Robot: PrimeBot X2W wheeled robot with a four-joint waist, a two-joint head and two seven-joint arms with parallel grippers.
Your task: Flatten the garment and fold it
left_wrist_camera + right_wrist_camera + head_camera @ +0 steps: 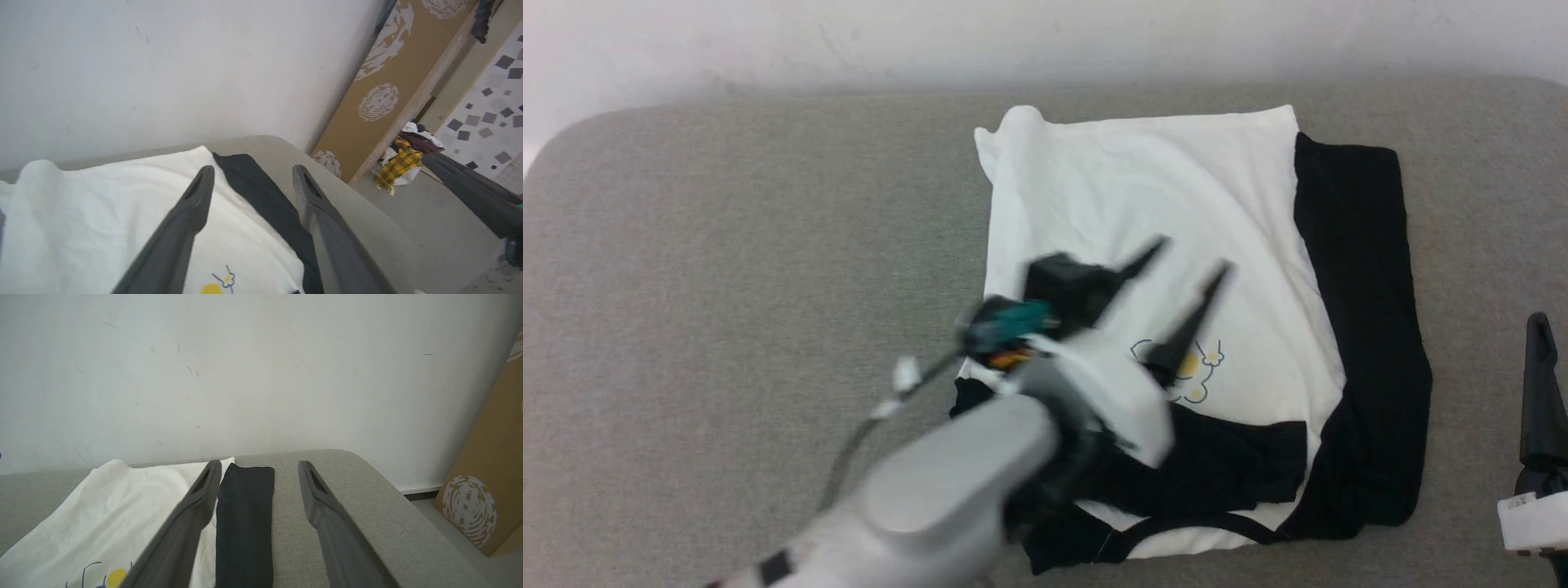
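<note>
Left gripper (1194,253), fingers spread and empty, above folded garment (1160,188) lying toward 3 o'clock on grey counter (727,269); right gripper (259,465) likewise released, at garment's 4 o'clock.

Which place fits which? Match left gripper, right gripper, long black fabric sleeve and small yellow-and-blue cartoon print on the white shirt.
1 left gripper
2 right gripper
3 long black fabric sleeve
4 small yellow-and-blue cartoon print

A along the white shirt's right edge
B open, over the white shirt
C open, right of the shirt
D on the chest, partly behind a dark finger

Pairs: 1-B, 2-C, 3-A, 4-D
</note>
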